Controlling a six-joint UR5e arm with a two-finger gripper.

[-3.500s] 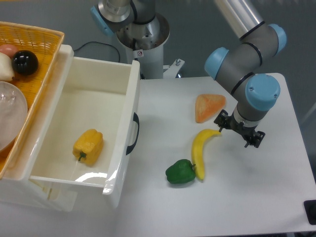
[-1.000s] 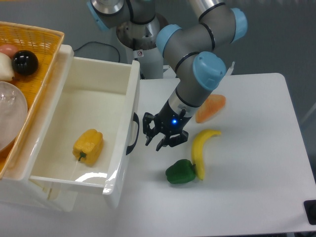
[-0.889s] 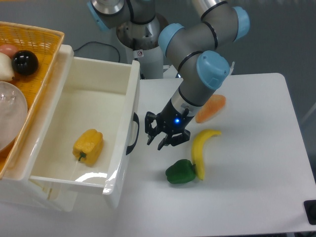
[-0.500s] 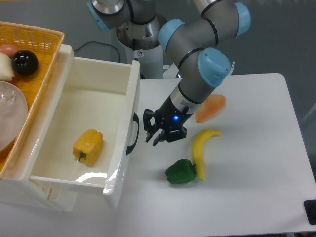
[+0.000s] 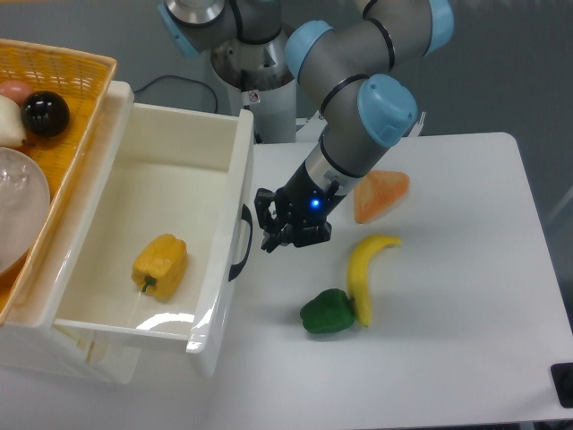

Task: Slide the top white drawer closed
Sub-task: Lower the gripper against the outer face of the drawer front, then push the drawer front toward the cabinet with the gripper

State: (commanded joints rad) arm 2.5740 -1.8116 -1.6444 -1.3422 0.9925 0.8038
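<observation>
Left of the nearly closed gripper (image 5: 266,222), just beside it, sits the top white drawer (image 5: 218,269).

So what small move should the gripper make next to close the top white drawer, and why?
Probably a short push left: the gripper sits just right of the black handle on the top white drawer, which is wide open with a yellow pepper inside.

Robotics lab test bench: an industrial arm (image 5: 358,98) is pedestal-mounted at a plain white table (image 5: 466,358) against a grey wall, with toy produce such as a banana (image 5: 363,273) laid out as props.
</observation>
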